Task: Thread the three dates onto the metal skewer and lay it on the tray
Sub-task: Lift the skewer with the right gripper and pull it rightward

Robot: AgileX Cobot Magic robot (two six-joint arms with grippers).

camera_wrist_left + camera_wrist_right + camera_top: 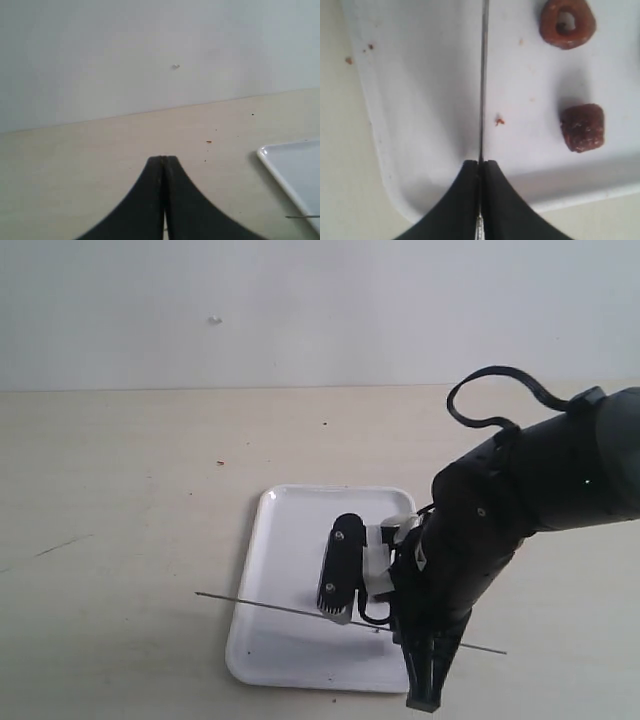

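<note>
Skewer (483,75): pinched by right tool (481,167), over tray (420,100) beside two visible dates (582,127); third not visible. Left tool (163,162) pressed together, empty. Hold it level, grip firm, aim tip at date's hole.

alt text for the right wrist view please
The right gripper is shut on the metal skewer, which runs across the white tray. A date with a hole and a second date lie loose on the tray beside it.
</note>
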